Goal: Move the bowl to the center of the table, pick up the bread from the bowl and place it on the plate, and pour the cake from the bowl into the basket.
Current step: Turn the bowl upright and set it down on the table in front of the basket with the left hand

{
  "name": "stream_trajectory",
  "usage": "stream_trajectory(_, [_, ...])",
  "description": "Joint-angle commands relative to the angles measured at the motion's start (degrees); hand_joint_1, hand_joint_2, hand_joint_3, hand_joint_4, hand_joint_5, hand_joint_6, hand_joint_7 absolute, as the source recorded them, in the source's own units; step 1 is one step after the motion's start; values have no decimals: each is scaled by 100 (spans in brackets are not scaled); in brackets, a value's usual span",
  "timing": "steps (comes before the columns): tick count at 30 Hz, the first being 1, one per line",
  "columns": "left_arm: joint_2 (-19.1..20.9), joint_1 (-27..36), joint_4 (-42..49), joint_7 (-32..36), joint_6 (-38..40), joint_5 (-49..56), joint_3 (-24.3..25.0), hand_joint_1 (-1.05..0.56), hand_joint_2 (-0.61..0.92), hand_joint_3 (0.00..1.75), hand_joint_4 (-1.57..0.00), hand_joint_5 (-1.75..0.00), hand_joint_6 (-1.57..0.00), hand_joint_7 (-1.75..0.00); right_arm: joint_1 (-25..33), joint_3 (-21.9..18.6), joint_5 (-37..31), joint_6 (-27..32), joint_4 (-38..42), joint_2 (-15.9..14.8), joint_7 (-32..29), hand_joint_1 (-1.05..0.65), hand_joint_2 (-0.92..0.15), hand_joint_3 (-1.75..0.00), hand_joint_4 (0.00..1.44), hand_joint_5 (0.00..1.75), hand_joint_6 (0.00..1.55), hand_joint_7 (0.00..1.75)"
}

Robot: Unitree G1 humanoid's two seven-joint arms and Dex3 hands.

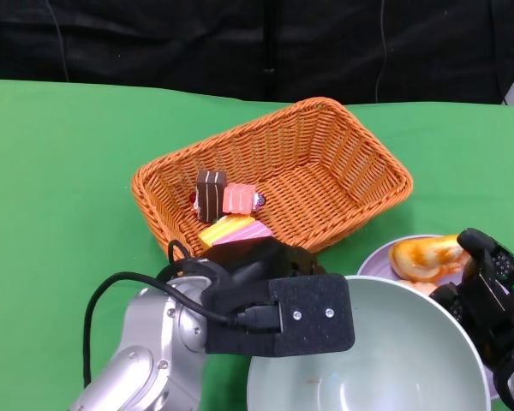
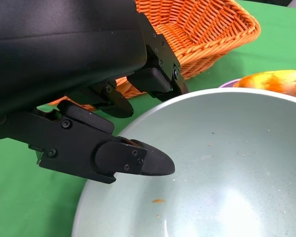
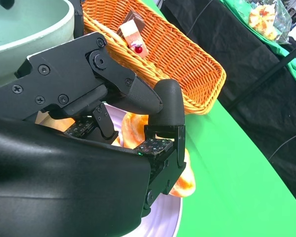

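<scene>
The pale green bowl [image 1: 385, 364] stands empty at the near middle of the green table. My left hand [image 1: 274, 300] grips its near-left rim, with the thumb [image 2: 133, 160] inside the bowl [image 2: 227, 163] and the fingers outside. Several toy cakes lie in the orange wicker basket [image 1: 325, 163]: a brown one [image 1: 211, 193], a pink one [image 1: 238, 199] and a yellow-pink one [image 1: 233, 229]. The glazed bread [image 1: 424, 255] lies on the lilac plate [image 1: 379, 257] at the right. My right hand [image 1: 488, 295] hovers at the bread's right end, fingers [image 3: 163, 103] spread over the bread [image 3: 135, 126].
The basket [image 3: 177, 64] sits just beyond the bowl and the plate [image 3: 160, 217], its near rim close to my left hand. Black cloth borders the table's far edge. Bare green cloth lies to the left of the basket.
</scene>
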Motion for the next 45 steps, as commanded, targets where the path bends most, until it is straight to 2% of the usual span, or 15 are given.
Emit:
stream_trajectory(1, [-44, -61, 155, 177, -39, 58, 37, -48, 92, 24, -68, -2, -62, -2, -1, -61, 53, -52, -138, -60, 4, -11, -87, -82, 82, 175, 68, 164])
stream_trajectory(2, [-105, -56, 233, 252, -35, 46, 53, -37, 92, 22, -75, -5, -66, -4, -2, -67, 55, -34, -161, -56, -26, -11, -86, -81, 82, 175, 67, 163])
stream_trajectory(6, [-227, -50, 415, 422, -23, -11, 90, -26, 92, 20, -83, -9, -71, -5, 12, -67, 55, -48, -171, -82, 22, -10, -87, -81, 83, 175, 67, 163])
stream_trajectory(18, [-423, 87, 790, 723, -235, -257, 271, -14, 92, 19, -96, -14, -79, -7, 16, -156, 103, -81, -142, -98, 170, -9, -84, -85, 84, 175, 64, 167])
stream_trajectory(21, [-380, 148, 928, 884, -571, -404, 365, -3, 92, 21, -100, -17, -88, -10, 6, -164, 94, -60, -162, -82, 125, -9, -85, -85, 85, 175, 64, 167])
stream_trajectory(23, [-330, 204, 1063, 1093, -960, -464, 424, 4, 92, 11, -112, -18, -112, -13, 6, -168, 95, -54, -182, -69, 103, -10, -85, -85, 85, 175, 64, 167])
stream_trajectory(24, [-303, 241, 1123, 1225, -1152, -468, 445, 6, 92, 10, -118, -24, -121, -14, 10, -166, 98, -53, -191, -69, 107, -10, -85, -85, 85, 175, 64, 167])
stream_trajectory(26, [-271, 311, 1186, 1454, -1406, -442, 467, 6, 83, 32, -108, -83, -131, -22, 17, -160, 98, -63, -199, -73, 128, -9, -85, -85, 84, 175, 64, 167])
stream_trajectory(27, [-263, 340, 1199, 1545, -1487, -422, 473, 5, 75, 50, -94, -137, -100, -103, 19, -159, 97, -70, -202, -72, 133, -9, -85, -86, 84, 175, 64, 168])
stream_trajectory(28, [-222, 375, 1142, 1570, -1547, -416, 490, 4, 72, 57, -90, -155, -83, -138, 21, -164, 108, -77, -202, -67, 141, -9, -84, -86, 84, 175, 64, 168])
stream_trajectory(29, [-178, 401, 1075, 1562, -1586, -411, 503, 3, 71, 61, -84, -167, -70, -160, 21, -173, 121, -82, -201, -67, 149, -9, -84, -87, 84, 175, 64, 168])
stream_trajectory(32, [-10, 462, 857, 1448, -1686, -424, 543, 0, 72, 63, -80, -174, -63, -173, 17, -197, 142, -78, -196, -80, 157, -8, -83, -88, 84, 175, 64, 168])
stream_trajectory(36, [262, 544, 421, 1167, -1719, -459, 661, -3, 76, 58, -77, -175, -58, -175, -5, -239, 180, -15, -207, -93, 111, -8, -83, -90, 83, 175, 64, 167])
stream_trajectory(38, [338, 556, 201, 1030, -1609, -438, 706, -4, 79, 52, -77, -175, -57, -175, -5, -246, 192, -18, -198, -99, 122, -8, -83, -90, 83, 175, 64, 166])
stream_trajectory(45, [496, 503, -151, 718, -1519, -493, 856, 1, 80, 48, -72, -175, -56, -173, 6, -240, 217, -22, -193, -139, 109, -8, -83, -90, 83, 175, 63, 168])
